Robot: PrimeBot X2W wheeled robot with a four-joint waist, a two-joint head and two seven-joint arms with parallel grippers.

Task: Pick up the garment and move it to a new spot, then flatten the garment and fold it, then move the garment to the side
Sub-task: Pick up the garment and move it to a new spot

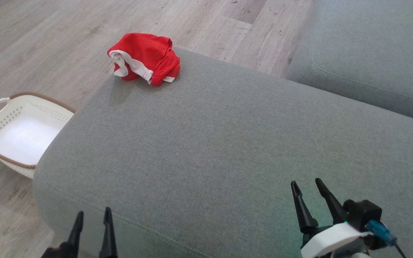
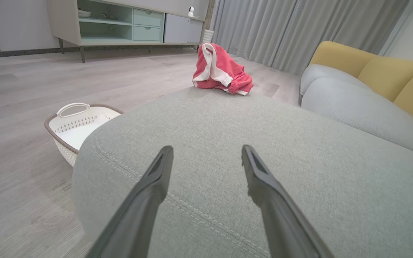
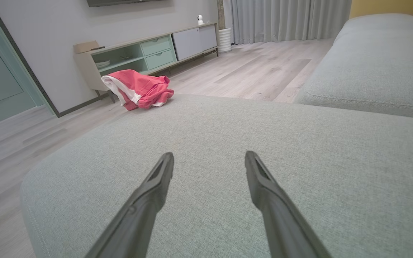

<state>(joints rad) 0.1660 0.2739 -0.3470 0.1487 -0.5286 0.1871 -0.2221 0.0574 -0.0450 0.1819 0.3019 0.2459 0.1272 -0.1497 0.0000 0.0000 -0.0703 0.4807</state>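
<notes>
A crumpled red garment [image 1: 143, 58] with white trim lies bunched at the far left corner of the grey sofa cushion [image 1: 228, 143]. In the left wrist view the garment [image 2: 221, 70] sits far ahead, beyond the cushion's crest, and in the right wrist view it [image 3: 138, 89] lies at the far left edge. My left gripper [image 1: 92, 215] hangs open over the near left edge of the cushion, nothing between its fingers. My right gripper [image 1: 305, 183] stands open above the near right part of the cushion, also empty. Both are far from the garment.
A white basket [image 1: 16, 132] with a brown rim stands on the wooden floor [image 1: 48, 43] to the left of the cushion. A second grey sofa section [image 1: 371, 53] lies at the far right. A low cabinet [image 3: 149, 53] stands against the far wall.
</notes>
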